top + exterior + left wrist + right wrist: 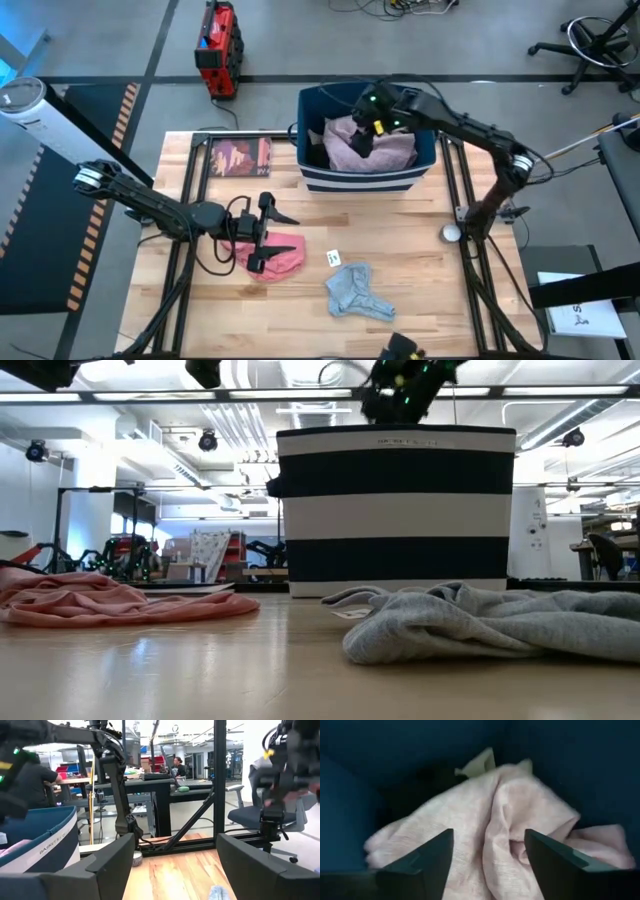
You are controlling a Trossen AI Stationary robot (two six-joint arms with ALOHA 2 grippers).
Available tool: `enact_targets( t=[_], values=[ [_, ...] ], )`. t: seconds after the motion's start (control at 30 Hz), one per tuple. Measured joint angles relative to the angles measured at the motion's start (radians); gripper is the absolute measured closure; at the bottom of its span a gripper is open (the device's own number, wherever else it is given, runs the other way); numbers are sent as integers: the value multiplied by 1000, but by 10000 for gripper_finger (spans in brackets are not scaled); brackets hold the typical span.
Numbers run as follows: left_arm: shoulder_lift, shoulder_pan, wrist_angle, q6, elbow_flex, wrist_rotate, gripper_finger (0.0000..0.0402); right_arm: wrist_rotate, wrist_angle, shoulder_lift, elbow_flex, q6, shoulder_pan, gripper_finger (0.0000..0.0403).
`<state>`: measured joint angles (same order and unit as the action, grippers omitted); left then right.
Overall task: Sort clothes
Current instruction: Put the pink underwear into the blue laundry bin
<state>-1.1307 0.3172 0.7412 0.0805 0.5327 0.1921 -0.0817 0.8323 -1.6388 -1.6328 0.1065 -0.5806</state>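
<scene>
- Striped basket (360,180): rear centre of table (420,260).
- Booklet (240,157): flat, left of basket.
- White tag (334,259): mid-table.
- Red device (217,48): on floor behind.
</scene>
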Motion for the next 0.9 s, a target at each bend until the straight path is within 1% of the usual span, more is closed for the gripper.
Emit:
enact_targets(
  t=[0.1, 0.2, 0.3, 0.4, 0.6, 0.7, 0.83, 0.9],
  values=[
    [10, 0, -27, 5, 0, 0, 129, 2, 12, 63, -12, 14, 9, 149],
    [32, 0, -161, -3, 26, 1, 135, 3, 9, 129, -16, 25, 27, 130],
    [54, 0, -377, -40, 89, 23, 144, 3, 12, 196, -14, 46, 61, 118],
    [53, 0, -634, -94, 178, 33, 154, 3, 19, 263, -12, 57, 109, 115],
    [-16, 8, -1111, -248, 336, 34, 166, 9, 26, 379, 38, 45, 256, 124],
    [-68, 20, -1293, -335, 382, 34, 165, 59, 32, 425, 89, 33, 352, 127],
    [-137, 52, -1399, -414, 393, 32, 156, 153, 31, 473, 175, -14, 478, 125],
    [-168, 68, -1414, -443, 390, 23, 152, 182, 28, 496, 215, -45, 536, 120]
  ],
)
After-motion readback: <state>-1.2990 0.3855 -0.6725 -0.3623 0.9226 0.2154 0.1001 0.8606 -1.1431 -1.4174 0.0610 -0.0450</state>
